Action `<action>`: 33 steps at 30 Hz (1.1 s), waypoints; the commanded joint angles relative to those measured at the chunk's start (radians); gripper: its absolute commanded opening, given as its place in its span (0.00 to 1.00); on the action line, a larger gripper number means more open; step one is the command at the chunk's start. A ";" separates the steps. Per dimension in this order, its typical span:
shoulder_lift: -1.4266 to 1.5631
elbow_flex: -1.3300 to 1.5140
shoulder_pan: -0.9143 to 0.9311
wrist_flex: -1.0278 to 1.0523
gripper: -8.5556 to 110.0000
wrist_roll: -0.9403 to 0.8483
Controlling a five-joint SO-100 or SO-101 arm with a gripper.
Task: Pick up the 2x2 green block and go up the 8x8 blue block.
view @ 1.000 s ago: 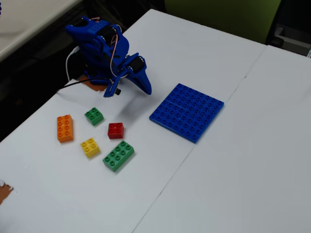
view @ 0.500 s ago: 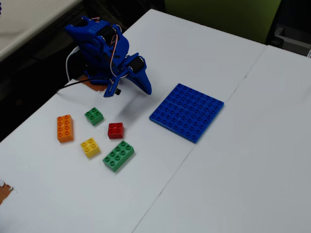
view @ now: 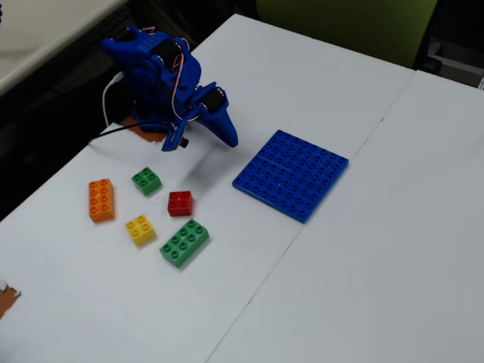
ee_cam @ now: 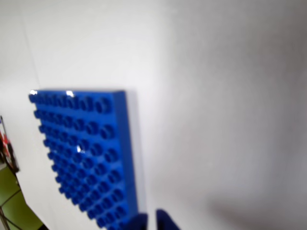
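2x2 green block (view: 146, 181): on the bench (view: 393, 249), untouched, between orange brick (view: 100, 200) and red brick (view: 179, 203).
8x8 blue block (view: 291, 174): flat, well apart.
Pincer (view: 229, 139): folded near the arm base, empty; tips seem pressed together, wrist view blurred.
Advice: spread, descend square over the studs.
Bench: white panels, seamed; green chair behind.

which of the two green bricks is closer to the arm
The small four-stud green brick, beside the orange brick; the longer eight-stud green brick lies farther away.
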 commanded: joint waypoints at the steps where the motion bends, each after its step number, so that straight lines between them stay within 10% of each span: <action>1: 0.040 0.005 -0.008 -0.003 0.07 -0.003; 12: 0.038 0.057 0.035 0.144 0.07 -1.335; 24: 0.008 -0.299 0.115 0.540 0.11 -1.562; 33: -0.543 -0.778 0.367 0.798 0.22 -1.944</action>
